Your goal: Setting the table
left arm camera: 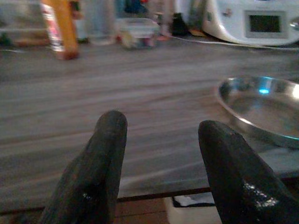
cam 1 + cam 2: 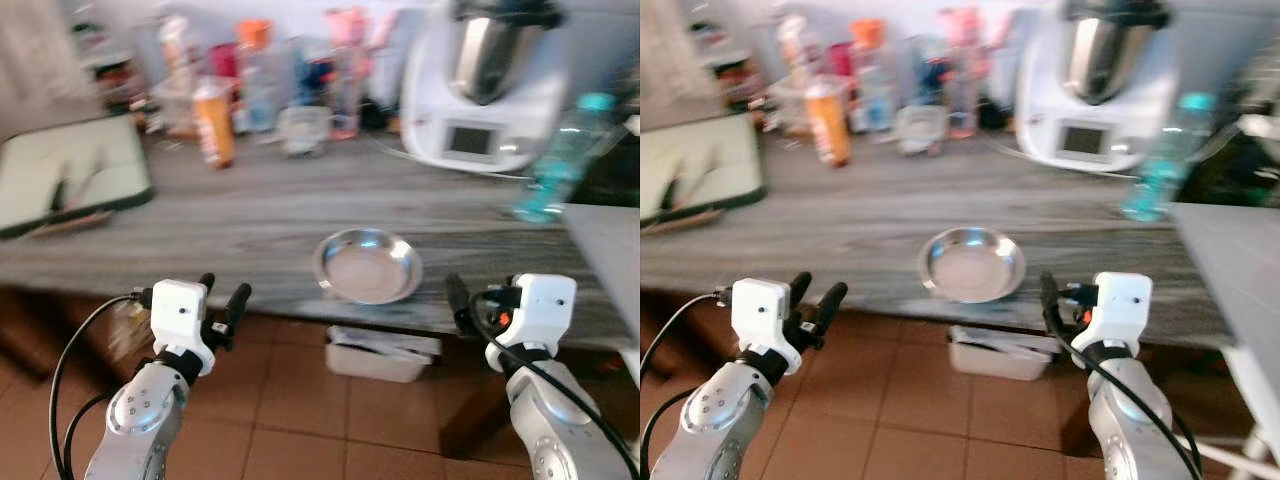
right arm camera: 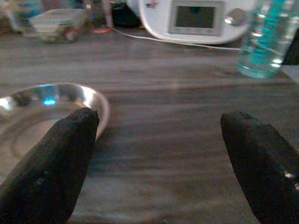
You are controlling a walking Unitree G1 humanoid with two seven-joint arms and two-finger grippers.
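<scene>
A round steel plate [image 2: 367, 265] lies empty on the grey wood counter [image 2: 240, 220], close to its front edge. My left gripper [image 2: 222, 292] is open and held just in front of the counter edge, to the left of the plate, with nothing between its fingers [image 1: 105, 154]. On the plate's right my right gripper [image 3: 161, 116] is open wide, level with the edge, also holding nothing. In the right wrist view one of its fingertips [image 3: 70, 140] overlaps the plate's rim [image 3: 96, 100]; whether they touch I cannot tell.
At the back of the counter stand a white kitchen machine [image 2: 490, 90], a teal water bottle [image 2: 565, 160], an orange bottle [image 2: 213, 120] and a clear container [image 2: 303, 128]. A pale tray [image 2: 70, 170] lies far left. A white bin [image 2: 380, 352] sits under the counter on tiles.
</scene>
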